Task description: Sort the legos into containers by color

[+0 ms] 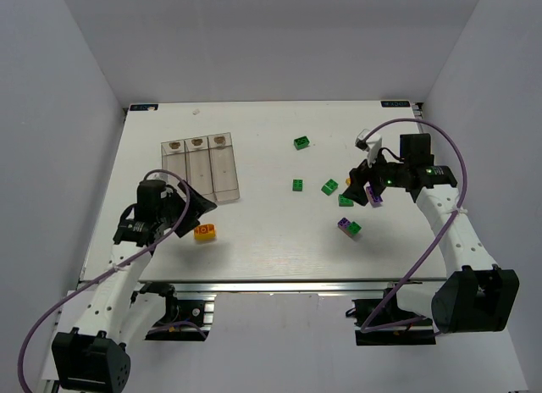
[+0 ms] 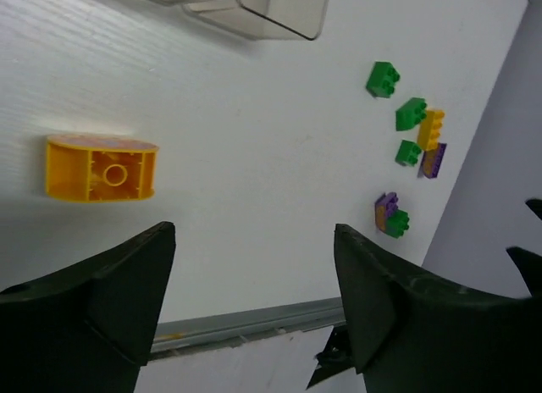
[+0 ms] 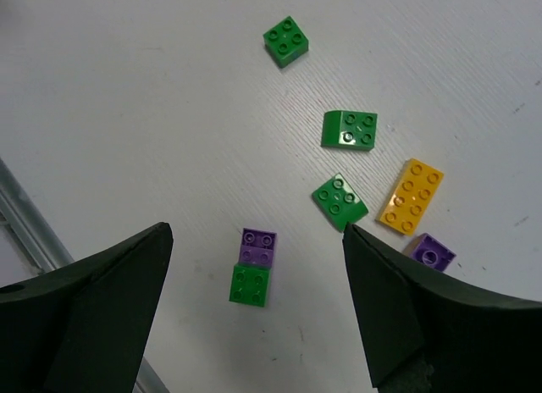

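Legos lie in two places on the counter (image 1: 271, 257). A lone yellow-orange brick (image 2: 102, 168) sits tipped on its side toward the near-left corner, its hollow underside facing my left wrist camera, and the others are scattered over the right half. My left end effector (image 2: 254, 266) hangs just beside that lone brick with its fingers spread wide and nothing between them; the brick lies off to one finger's side. My right end effector (image 3: 257, 234) is likewise spread and empty above the right-hand scatter. Closest to the near edge there, a purple brick (image 3: 257, 245) and a square green brick (image 3: 251, 285) touch end to end. Beyond them are a tilted green brick (image 3: 339, 198), a long yellow-orange brick (image 3: 411, 196) just beside it, a second purple brick (image 3: 432, 252) at my finger's edge, another green brick (image 3: 349, 129), and an outlying green brick (image 3: 285, 41) well apart. The containers (image 1: 201, 177), three clear bins joined side by side, stand toward the far-left corner, beige tabs at their far ends.
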`<state>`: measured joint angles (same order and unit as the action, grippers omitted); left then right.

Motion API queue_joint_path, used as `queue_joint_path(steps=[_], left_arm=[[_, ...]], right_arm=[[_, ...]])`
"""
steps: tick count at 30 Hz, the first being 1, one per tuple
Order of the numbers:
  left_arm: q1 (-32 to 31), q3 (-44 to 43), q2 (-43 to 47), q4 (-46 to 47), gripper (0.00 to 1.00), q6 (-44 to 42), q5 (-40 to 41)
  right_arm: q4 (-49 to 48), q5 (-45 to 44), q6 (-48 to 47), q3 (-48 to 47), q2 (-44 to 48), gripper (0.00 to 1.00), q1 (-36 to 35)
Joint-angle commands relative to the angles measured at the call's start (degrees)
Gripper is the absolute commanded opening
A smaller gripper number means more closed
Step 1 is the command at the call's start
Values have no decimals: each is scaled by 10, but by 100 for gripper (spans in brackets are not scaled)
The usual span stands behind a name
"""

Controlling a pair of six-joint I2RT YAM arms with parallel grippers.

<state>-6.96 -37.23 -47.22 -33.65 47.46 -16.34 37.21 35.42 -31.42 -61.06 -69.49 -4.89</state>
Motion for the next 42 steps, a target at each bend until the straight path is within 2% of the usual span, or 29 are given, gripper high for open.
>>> queue_joint_path(steps=[1,4,12,17,25,29,30,32,33,36,37,40,42], left_arm=[[-2,-3,-20,-50,87,69,52],[-2,-17,-55,-89,90,110,93],[-7,-62,-154,-181,93,213,152],[-7,-64,-193,-170,94,250,145],[-7,-55,-291,-92,92,265,147],[-7,-60,-318,-79,73,266,149],[-7,-60,-318,-77,60,265,150],[-7,-59,-314,-80,48,265,154],[-7,-58,-309,-84,39,265,155],[-7,-65,-278,-104,22,255,154],[-7,-81,-267,-109,13,241,154],[-7,-114,-218,-122,1,192,149],[8,-159,-185,-114,0,163,149]], right_arm=[[-5,52,-8,-6,3,86,-7],[-28,51,8,16,10,81,-9],[-51,48,23,39,13,81,-17],[-58,44,27,46,15,81,-15],[-62,35,26,52,17,82,-15],[-63,29,24,56,22,82,-14],[-63,28,24,58,24,82,-14],[-64,26,24,61,28,82,-14],[-64,25,25,62,29,82,-14],[-63,22,24,67,32,82,-16],[-61,21,23,67,34,82,-14],[-59,23,17,70,34,81,-14],[-57,32,14,71,30,77,-12]])
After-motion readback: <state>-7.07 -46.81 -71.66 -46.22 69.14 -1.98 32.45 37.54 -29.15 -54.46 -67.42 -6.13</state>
